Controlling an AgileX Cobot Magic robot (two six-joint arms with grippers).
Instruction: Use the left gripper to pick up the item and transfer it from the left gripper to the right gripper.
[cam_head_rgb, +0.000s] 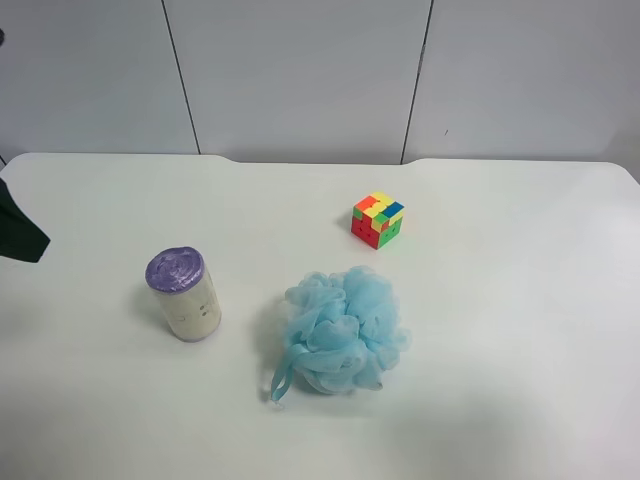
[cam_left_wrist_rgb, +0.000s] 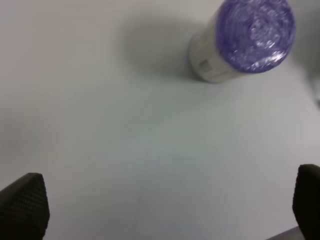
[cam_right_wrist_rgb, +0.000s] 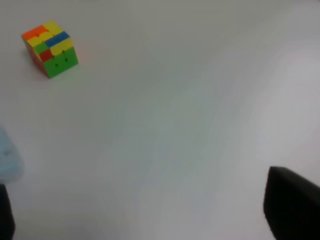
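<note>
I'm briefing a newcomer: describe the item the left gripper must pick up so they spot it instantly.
On the white table, toward the high view's left beside the blue mesh pouf, stands a small cream cylinder. Only it has a shiny purple cap.

No word, number, brand or sign can be read anywhere. The item (cam_left_wrist_rgb: 245, 40) has a small dark mark on its cream side, near its bottom end. In the left wrist view the mark is only a blurred smudge, and in the exterior high view it is too faint to make out. The puzzle cube (cam_right_wrist_rgb: 50, 48), well apart from the item, shows two tiny dark specks on one coloured face, which are not legible characters.
</note>
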